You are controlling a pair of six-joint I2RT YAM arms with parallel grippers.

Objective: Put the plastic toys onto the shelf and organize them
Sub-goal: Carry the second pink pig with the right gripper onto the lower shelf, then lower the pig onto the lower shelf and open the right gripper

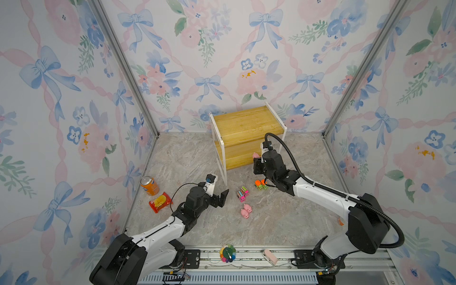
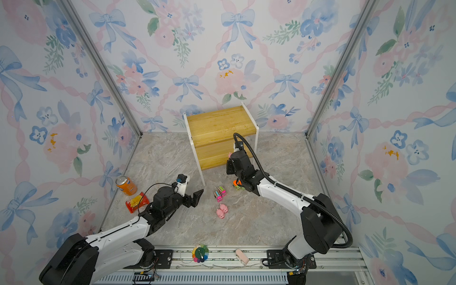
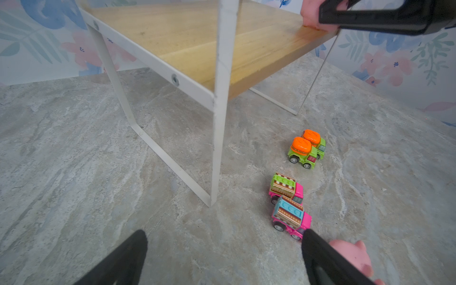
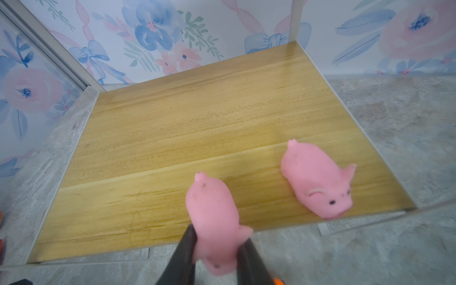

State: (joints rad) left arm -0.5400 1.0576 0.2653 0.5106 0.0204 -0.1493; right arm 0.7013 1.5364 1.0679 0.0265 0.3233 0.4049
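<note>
While the right gripper (image 4: 217, 244) stands clamped on a pink pig (image 4: 212, 209), pinching its head end, the toy hangs over the near edge of the shelf (image 4: 172, 128), on the right. Whether it touches the wood cannot be told. A second pig (image 4: 317, 180) rests on the lower board just to its right, by the near right corner.

The pig looks soft, matte and rubbery, bulging between the jaws. It is probably very light and should come free cleanly.

The left gripper (image 3: 224, 237) hovers, jaws apart and empty, over the marbled floor (image 3: 74, 160) near the shelf's near left leg.

Two pink trucks (image 3: 291, 217), two green trucks (image 3: 302, 151) and two more pigs (image 1: 246, 211) lie on the floor. The trucks look like hard, glossy plastic and may roll on their wheels. They are best gripped across the flat body sides.
</note>
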